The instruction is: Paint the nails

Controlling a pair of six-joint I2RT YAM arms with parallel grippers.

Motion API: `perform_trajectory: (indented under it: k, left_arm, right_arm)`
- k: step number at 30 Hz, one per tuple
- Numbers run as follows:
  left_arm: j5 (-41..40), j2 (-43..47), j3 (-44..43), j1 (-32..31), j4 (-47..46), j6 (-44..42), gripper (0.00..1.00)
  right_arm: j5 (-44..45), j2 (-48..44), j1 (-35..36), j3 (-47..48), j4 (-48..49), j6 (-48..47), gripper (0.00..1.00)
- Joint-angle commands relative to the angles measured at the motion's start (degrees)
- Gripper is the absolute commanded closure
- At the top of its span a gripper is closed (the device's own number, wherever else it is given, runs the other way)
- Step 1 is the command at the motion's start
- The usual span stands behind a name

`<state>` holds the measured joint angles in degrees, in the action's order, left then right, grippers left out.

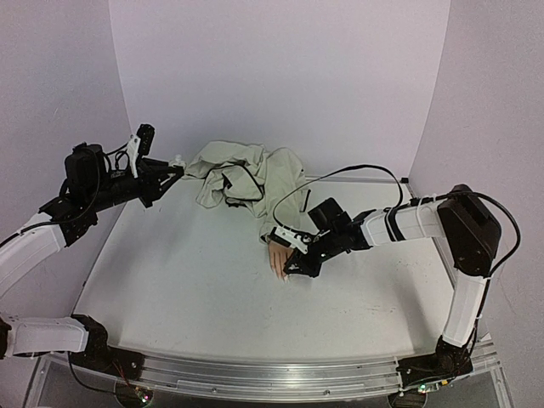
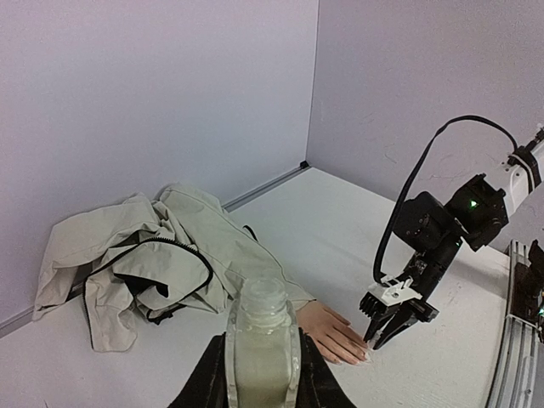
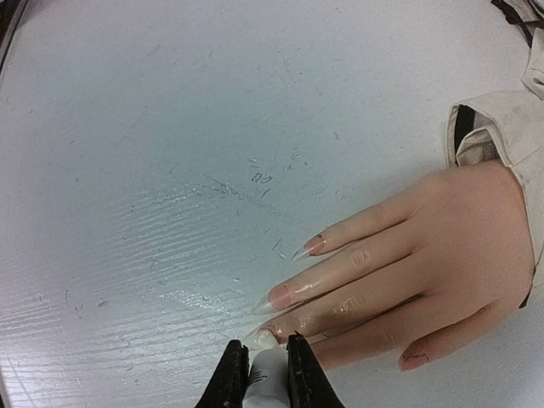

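A scuffed white table (image 1: 170, 289) sits inside plain lilac walls (image 1: 280, 76). At centre of the overhead view, a mannequin hand (image 3: 425, 263) lies flat, its nails (image 3: 280, 297) beside the right gripper (image 3: 259, 361), which pinches a small white object (image 3: 265, 378). At upper left, the left gripper (image 2: 262, 361) clamps an open bottle (image 2: 263, 310).

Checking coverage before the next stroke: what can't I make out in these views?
- Right wrist: the white tool clamped in the right gripper runs off the bottom edge, and one fingertip is hidden behind the gripper.
- Top: the nails are too small to judge and lie partly under that gripper.
- Left wrist: the bottle in the left gripper is cut by the bottom edge, so its fill level is unreadable.
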<state>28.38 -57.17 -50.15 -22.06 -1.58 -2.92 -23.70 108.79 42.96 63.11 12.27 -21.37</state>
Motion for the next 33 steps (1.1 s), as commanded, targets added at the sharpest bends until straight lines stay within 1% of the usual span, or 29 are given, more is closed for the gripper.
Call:
perform_trajectory:
  k: [1,13,24,33]
  left_arm:
    - [0.74,0.45,-0.56,0.36,-4.43,0.74,1.0]
    - [0.93,0.49,-0.56,0.44,-4.44,0.78,1.0]
    - [1.02,0.83,-0.39,0.62,-4.44,0.79,1.0]
    - [1.08,0.84,-0.37,0.62,-4.43,0.9,1.0]
  right_arm:
    - [0.13,0.37,0.41,2.02,0.27,0.35,1.0]
    - [-1.37,1.04,1.71,1.83,-0.55,-0.56,1.0]
    - [1.75,0.34,2.09,0.96,-1.3,0.01,1.0]
    - [2.35,-0.96,2.11,-0.18,-0.32,0.35,1.0]
